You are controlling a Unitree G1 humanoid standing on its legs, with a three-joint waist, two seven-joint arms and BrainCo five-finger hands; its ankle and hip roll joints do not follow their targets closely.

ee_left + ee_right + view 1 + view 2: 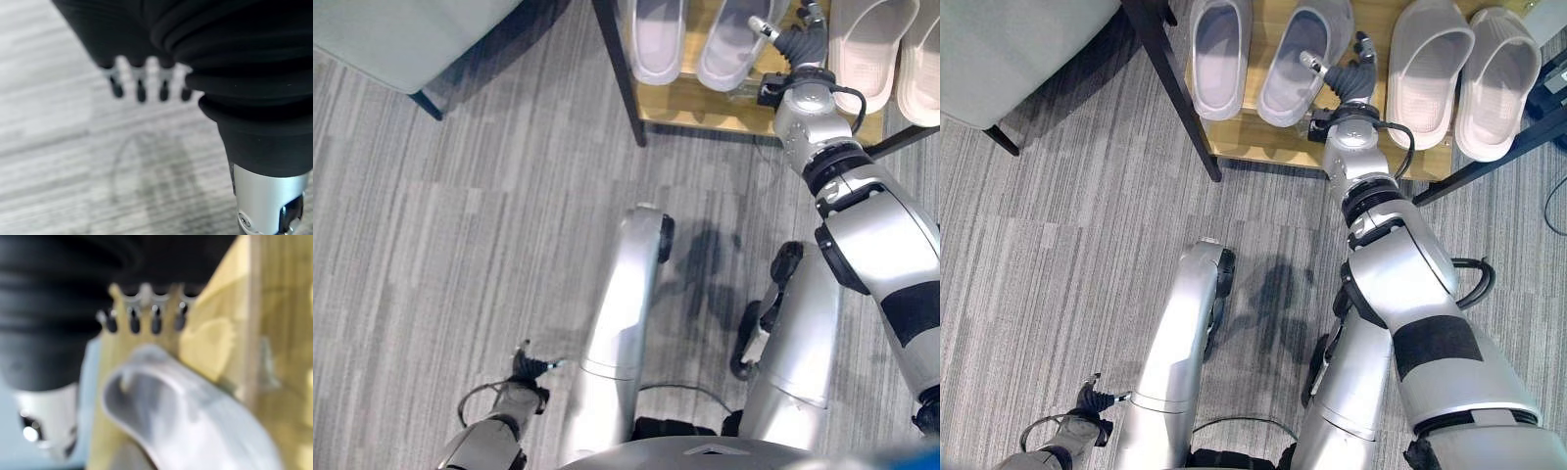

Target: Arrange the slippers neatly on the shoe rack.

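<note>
- Lilac slippers [1258, 54]: a pair, side by side on the wooden shoe rack [1263, 139], at its left end. The right-hand one of the pair [1295, 64] leans slightly toward the middle; its partner [1219, 54] lies straighter.
- Cream slippers [1464, 73]: a second pair on the same shelf, to the right, well apart from the lilac pair and set fairly even.
- Handling, judged: moulded foam slides, light, springy and not fragile; the smooth surface may slip under the fingertips. Best taken at the strap arch or pushed by the side wall of the sole.
- Right hand [1347, 70]: reaches over the shelf between the two pairs, just beside the lilac slipper's outer edge. The right wrist view shows its fingers [142, 320] straight, above the slipper's opening, open and empty.
- Left hand [530, 370]: hangs low over the grey striped carpet [460, 245], fingers relaxed, empty.
- Grey upholstered furniture [1009, 49]: stands left of the rack.
</note>
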